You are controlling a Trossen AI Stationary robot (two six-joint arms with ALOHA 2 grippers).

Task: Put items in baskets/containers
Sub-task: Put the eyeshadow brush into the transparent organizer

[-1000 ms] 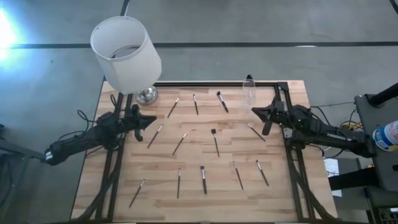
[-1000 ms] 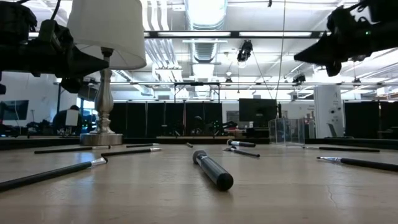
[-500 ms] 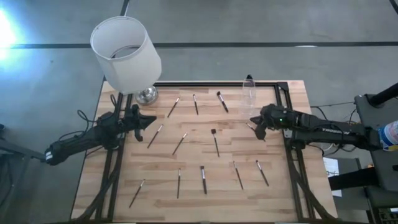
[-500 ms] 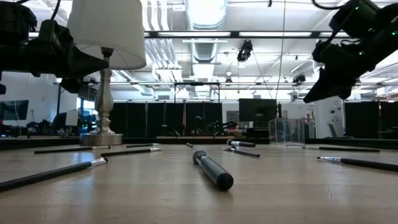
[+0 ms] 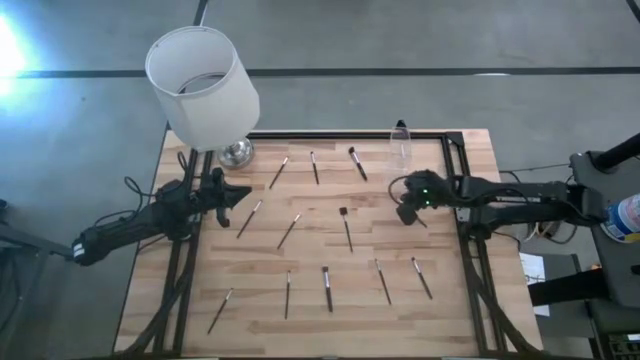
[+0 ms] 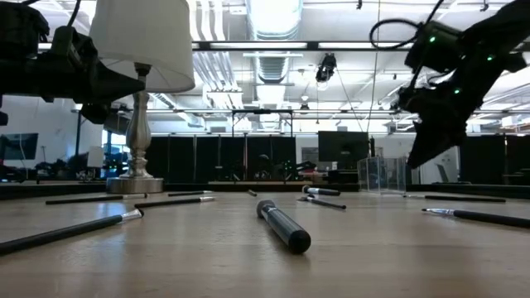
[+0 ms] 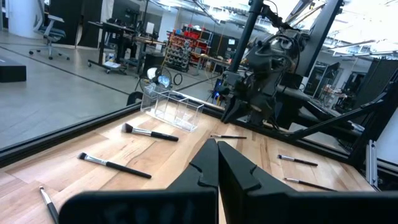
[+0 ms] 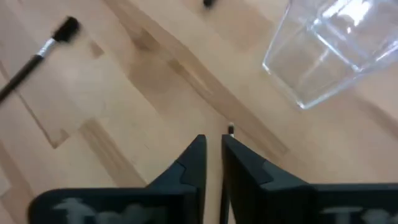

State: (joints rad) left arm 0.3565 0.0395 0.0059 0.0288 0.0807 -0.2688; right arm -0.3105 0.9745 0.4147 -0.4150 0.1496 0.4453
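Note:
Several thin brushes lie flat on the wooden table, among them one (image 5: 347, 228) in the middle and one (image 5: 326, 288) nearer the front. The clear container (image 5: 401, 148) stands upright near the far right corner and also shows in the right wrist view (image 8: 336, 43). My right gripper (image 5: 404, 213) hangs tipped down over a brush near the right edge, whose end (image 8: 230, 129) shows just past its fingers. Its fingers are shut to a narrow slit, and in the low view (image 6: 414, 161) they are clear of the tabletop. My left gripper (image 5: 243, 193) waits shut at the left side.
A lamp with a big white shade (image 5: 200, 85) and a metal base (image 5: 236, 152) stands at the far left corner. A dark frame (image 5: 345, 134) runs along the table's far edge and down both sides. Bare wood (image 5: 300, 180) lies between the scattered brushes.
My right gripper has stayed near the table's right edge. It has tipped from nearly level to pointing steeply down and has lowered toward the brush below it. The brushes and the container have stayed in place.

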